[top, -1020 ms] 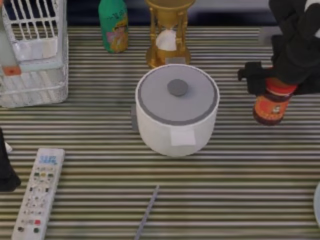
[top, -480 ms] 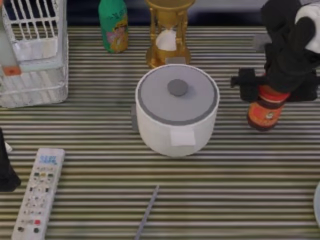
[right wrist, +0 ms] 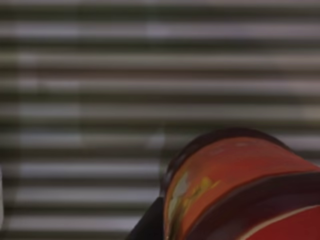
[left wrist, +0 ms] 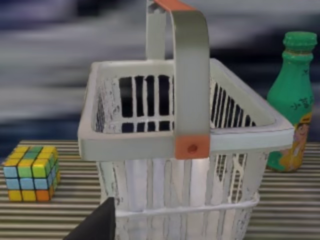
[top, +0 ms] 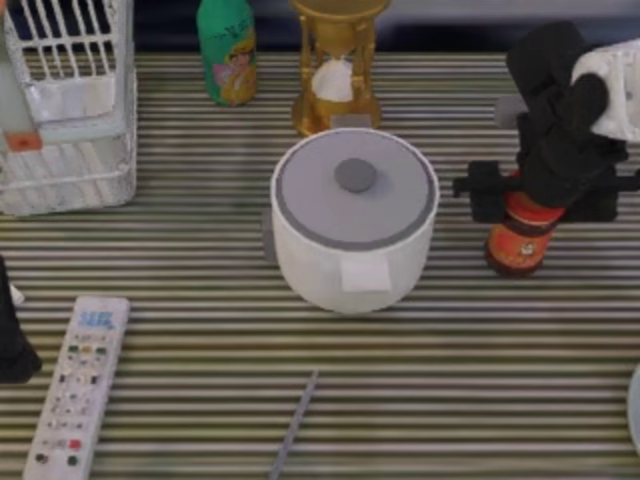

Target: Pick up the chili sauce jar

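Observation:
The chili sauce jar (top: 520, 242), with its red lid, dark contents and orange-red label, hangs under my right gripper (top: 535, 195) at the right of the table, to the right of the white cooker. The gripper is shut on the jar just below the lid, a black finger on either side. In the right wrist view the jar (right wrist: 235, 185) fills the near corner, its base pointing at the striped tabletop. My left gripper (top: 12, 345) is parked at the table's left edge, near the remote.
A white cooker (top: 355, 215) stands in the middle, with a golden hourglass (top: 338, 70) and a green bottle (top: 227, 50) behind it. A white basket (top: 70, 110) is at back left, with a colour cube (left wrist: 31, 172) beside it. A remote (top: 78, 385) and a thin grey rod (top: 295, 425) lie at the front.
My right gripper has carried the jar to the left, toward the cooker, and the arm has swung with it. The left arm has stayed still.

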Available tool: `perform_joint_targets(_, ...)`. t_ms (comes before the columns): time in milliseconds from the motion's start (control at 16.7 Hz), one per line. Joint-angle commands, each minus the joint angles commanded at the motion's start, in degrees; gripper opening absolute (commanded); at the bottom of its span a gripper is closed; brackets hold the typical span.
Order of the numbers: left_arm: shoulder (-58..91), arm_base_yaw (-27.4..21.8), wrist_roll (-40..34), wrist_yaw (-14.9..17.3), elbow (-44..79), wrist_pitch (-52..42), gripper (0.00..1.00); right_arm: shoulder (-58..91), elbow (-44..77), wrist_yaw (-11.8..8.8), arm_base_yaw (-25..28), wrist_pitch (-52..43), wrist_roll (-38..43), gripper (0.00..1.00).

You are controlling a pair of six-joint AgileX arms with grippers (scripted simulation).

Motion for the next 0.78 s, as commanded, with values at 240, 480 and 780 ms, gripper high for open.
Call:
perform_joint_targets(240,0.0,0.0,0.0,0.0,0.0,0.0,1.0,0.0,0.0,0.0,0.0,0.0,0.0,0.23)
perform_joint_targets(480,0.0,0.0,0.0,0.0,0.0,0.0,1.0,0.0,0.0,0.0,0.0,0.0,0.0,0.53)
perform_joint_targets(780,0.0,0.0,0.0,0.0,0.0,0.0,1.0,0.0,0.0,0.0,0.0,0.0,0.0,0.9)
